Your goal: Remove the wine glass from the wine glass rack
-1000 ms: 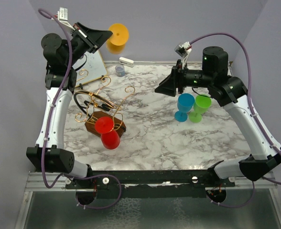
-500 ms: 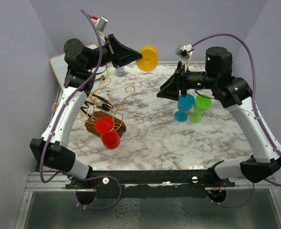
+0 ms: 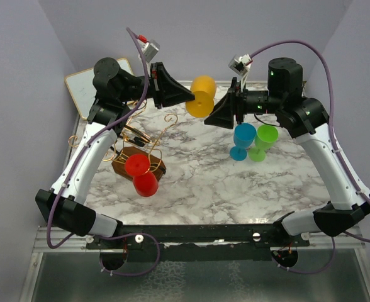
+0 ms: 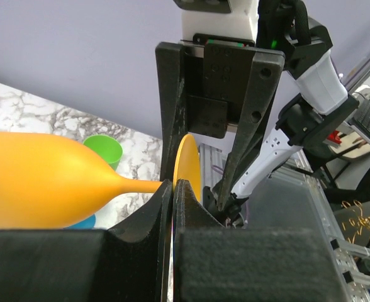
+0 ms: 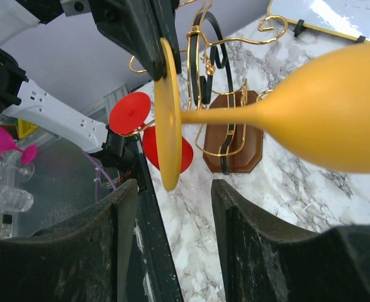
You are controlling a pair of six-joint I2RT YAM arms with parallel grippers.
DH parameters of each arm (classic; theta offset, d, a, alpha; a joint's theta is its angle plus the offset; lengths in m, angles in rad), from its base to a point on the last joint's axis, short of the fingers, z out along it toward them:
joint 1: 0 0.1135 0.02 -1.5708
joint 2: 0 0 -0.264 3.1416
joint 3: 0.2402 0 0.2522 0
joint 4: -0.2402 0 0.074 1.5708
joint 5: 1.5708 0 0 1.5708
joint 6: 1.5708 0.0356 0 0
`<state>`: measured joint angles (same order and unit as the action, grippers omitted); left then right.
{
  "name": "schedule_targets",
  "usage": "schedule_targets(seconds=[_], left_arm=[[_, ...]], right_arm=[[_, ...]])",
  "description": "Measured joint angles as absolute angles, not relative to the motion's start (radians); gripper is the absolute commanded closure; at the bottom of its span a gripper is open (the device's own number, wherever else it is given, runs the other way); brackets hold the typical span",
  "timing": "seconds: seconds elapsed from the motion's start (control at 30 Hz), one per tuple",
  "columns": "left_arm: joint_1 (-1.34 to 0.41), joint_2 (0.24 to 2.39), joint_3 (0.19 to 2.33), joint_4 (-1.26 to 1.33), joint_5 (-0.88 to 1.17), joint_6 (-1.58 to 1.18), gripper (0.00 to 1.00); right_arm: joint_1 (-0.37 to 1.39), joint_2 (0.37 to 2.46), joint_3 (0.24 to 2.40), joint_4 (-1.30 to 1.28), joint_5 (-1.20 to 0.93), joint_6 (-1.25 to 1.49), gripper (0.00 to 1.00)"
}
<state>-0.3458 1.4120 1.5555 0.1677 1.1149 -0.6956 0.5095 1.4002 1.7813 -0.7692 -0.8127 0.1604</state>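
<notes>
My left gripper [image 3: 190, 96] is shut on the foot rim of an orange wine glass [image 3: 204, 91] and holds it on its side in the air above the back middle of the table. In the left wrist view the bowl [image 4: 40, 189] points left and the foot [image 4: 188, 165] sits at my closed jaws [image 4: 172, 187]. My right gripper [image 3: 209, 117] is open, and its fingers [image 5: 109, 251] straddle the foot [image 5: 167, 113] without touching it. The gold wire wine glass rack [image 3: 134, 135] stands at the left on its brown base [image 5: 232, 148], with a red glass [image 3: 142, 174] hanging on it.
A blue glass [image 3: 243, 139] and a green glass [image 3: 262, 141] stand upright on the marble table [image 3: 197, 182] under my right arm. A whiteboard [image 3: 87, 88] lies at the back left corner. The back wall is close behind both grippers.
My left arm has swung the orange glass from the back left to the middle, up to my right gripper. The right gripper has barely moved and stays open.
</notes>
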Motion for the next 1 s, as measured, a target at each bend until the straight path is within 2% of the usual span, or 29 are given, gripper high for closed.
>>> schedule_targets(seconds=[0.1,0.2,0.23,0.33,0.37,0.4,0.43,0.5,0.6,0.8,0.9,1.0], left_arm=[[-0.371,1.412,1.538,0.162,1.115,-0.689,1.00],[-0.393,1.411,1.522,0.161,1.116,-0.682,1.00],[-0.398,1.411,1.517,0.161,1.115,-0.680,1.00],[-0.412,1.411,1.505,0.154,1.115,-0.677,1.00],[-0.414,1.411,1.503,0.152,1.114,-0.674,1.00],[-0.414,1.411,1.502,0.149,1.113,-0.669,0.90],[-0.414,1.411,1.502,0.141,1.114,-0.660,0.75],[-0.418,1.406,1.514,0.083,1.075,-0.613,0.61],[-0.423,1.404,1.560,-0.068,0.933,-0.560,0.49],[-0.425,1.370,1.589,-0.270,0.592,-0.590,0.44],[-0.425,1.348,1.576,-0.311,0.506,-0.653,0.43],[-0.425,1.313,1.528,-0.323,0.475,-0.739,0.43]], right_arm=[[0.509,1.403,1.781,-0.766,-0.813,0.160,0.52],[0.509,1.408,1.781,-0.762,-0.814,0.160,0.62],[0.509,1.411,1.781,-0.762,-0.817,0.160,0.69],[0.509,1.416,1.781,-0.759,-0.826,0.165,0.98],[0.509,1.416,1.778,-0.756,-0.832,0.164,0.99],[0.509,1.416,1.777,-0.755,-0.834,0.168,0.99],[0.509,1.416,1.776,-0.757,-0.831,0.175,0.99],[0.508,1.416,1.768,-0.753,-0.820,0.178,0.99],[0.509,1.414,1.748,-0.748,-0.775,0.165,0.99],[0.517,1.341,1.559,-0.657,-0.490,0.064,0.99],[0.525,1.235,1.372,-0.491,-0.326,-0.025,0.99],[0.547,1.120,1.201,-0.307,-0.249,-0.144,0.99]])
